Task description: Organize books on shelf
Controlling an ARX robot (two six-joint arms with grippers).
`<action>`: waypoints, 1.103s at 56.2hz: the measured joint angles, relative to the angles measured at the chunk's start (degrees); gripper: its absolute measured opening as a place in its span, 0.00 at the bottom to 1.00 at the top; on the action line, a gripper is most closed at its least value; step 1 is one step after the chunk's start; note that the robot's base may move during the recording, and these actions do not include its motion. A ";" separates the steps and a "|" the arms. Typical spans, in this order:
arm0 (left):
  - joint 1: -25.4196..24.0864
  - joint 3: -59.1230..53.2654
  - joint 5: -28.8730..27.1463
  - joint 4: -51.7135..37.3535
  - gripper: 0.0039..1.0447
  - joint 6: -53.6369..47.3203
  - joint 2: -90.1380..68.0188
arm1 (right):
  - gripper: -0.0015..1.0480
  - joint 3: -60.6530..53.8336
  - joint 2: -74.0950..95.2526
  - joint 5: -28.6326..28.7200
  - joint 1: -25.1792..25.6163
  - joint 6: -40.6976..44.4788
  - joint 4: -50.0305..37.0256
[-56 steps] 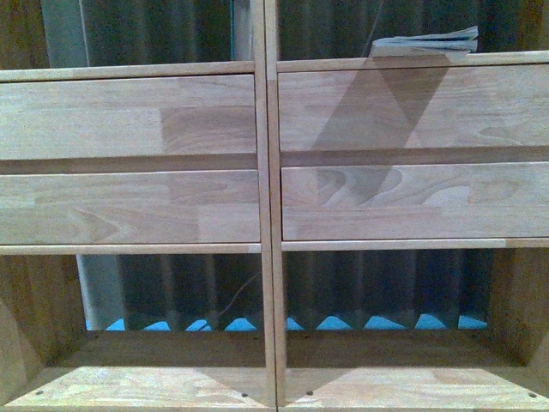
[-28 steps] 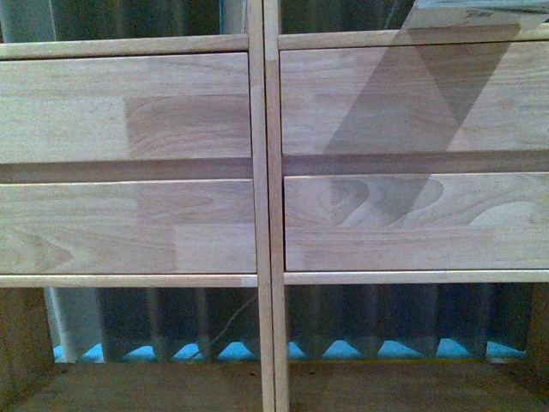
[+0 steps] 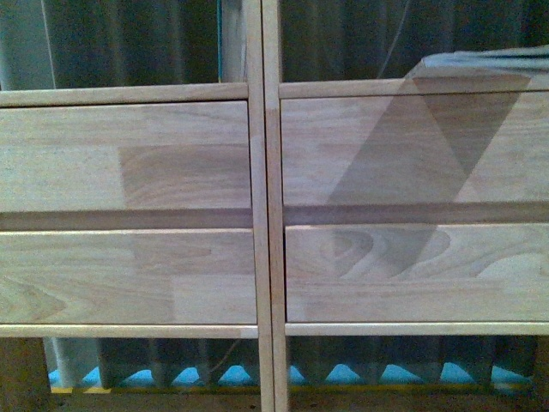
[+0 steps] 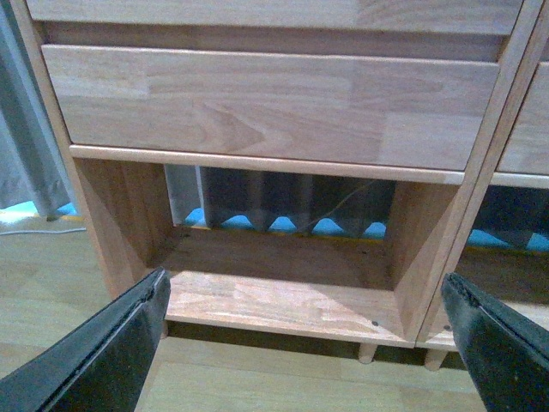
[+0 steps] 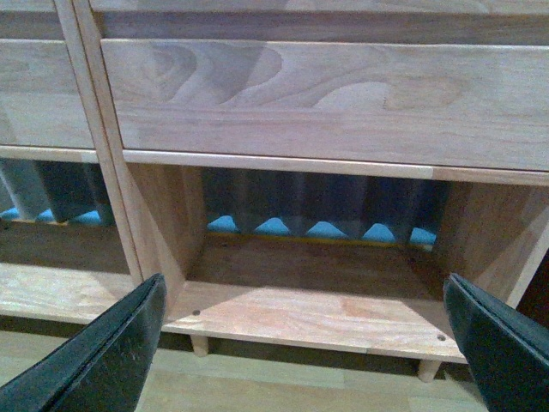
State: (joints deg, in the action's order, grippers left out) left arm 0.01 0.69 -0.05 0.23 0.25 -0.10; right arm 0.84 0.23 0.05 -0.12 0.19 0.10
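A thin, pale book (image 3: 485, 62) lies on the smooth wooden shelf (image 3: 262, 215). The left gripper (image 4: 306, 293) and right gripper (image 5: 304, 292) gape wide, holding nothing.

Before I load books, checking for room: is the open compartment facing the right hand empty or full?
Empty: in the right wrist view the compartment shows only bare wood floor and the curtain behind.

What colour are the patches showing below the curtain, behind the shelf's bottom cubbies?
The patches are bright cyan blue, clearest in the right wrist view.
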 joint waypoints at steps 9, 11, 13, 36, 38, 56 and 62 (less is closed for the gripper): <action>0.00 0.00 0.02 0.00 0.93 0.00 0.00 | 0.93 0.00 0.02 -0.02 0.00 -0.11 0.00; 0.00 0.00 0.00 0.00 0.93 0.02 0.00 | 0.93 0.00 0.02 0.02 0.00 -0.15 0.00; 0.00 0.00 0.02 0.00 0.93 -0.02 0.00 | 0.93 0.00 0.02 -0.02 0.00 -0.17 0.00; 0.02 0.00 0.02 0.00 0.93 -0.02 0.00 | 0.93 27.08 45.77 35.04 2.86 -29.57 -19.47; 0.02 0.00 0.02 0.00 0.93 -0.02 0.00 | 0.93 29.99 50.53 33.44 2.23 -32.59 -22.08; 0.02 0.00 0.02 0.00 0.93 -0.02 0.00 | 0.93 53.70 79.08 22.03 -0.85 -62.29 -27.41; 0.02 0.00 0.02 0.00 0.93 -0.02 0.00 | 0.93 58.86 83.56 18.88 -1.16 -66.16 -26.38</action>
State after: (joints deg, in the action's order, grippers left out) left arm 0.03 0.69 -0.03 0.23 0.23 -0.10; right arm 59.70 83.79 18.94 -1.28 -65.98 -26.28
